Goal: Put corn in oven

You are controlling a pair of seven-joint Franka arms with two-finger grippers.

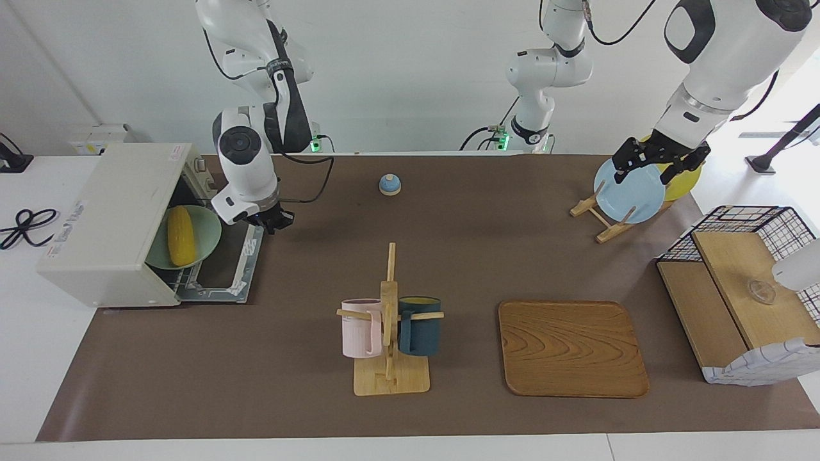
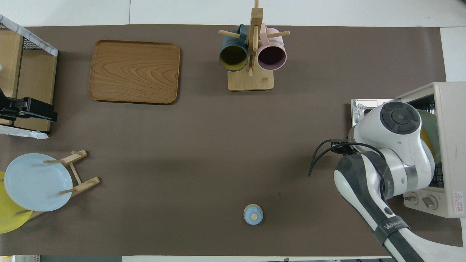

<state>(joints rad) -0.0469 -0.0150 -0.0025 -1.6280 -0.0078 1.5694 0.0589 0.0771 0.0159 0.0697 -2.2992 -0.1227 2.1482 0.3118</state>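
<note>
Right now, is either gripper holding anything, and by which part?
Nothing is held. The right gripper is shut and empty over the open oven door; the corn lies on a green plate inside. The left gripper, open, waits over the plate rack.

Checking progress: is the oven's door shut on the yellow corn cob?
No: the cream-white toaster oven has its door folded down, and the yellow corn cob lies on a pale green plate inside.

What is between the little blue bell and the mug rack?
Nothing: in the facing view, only bare brown mat lies between the bell and the mug rack.
</note>
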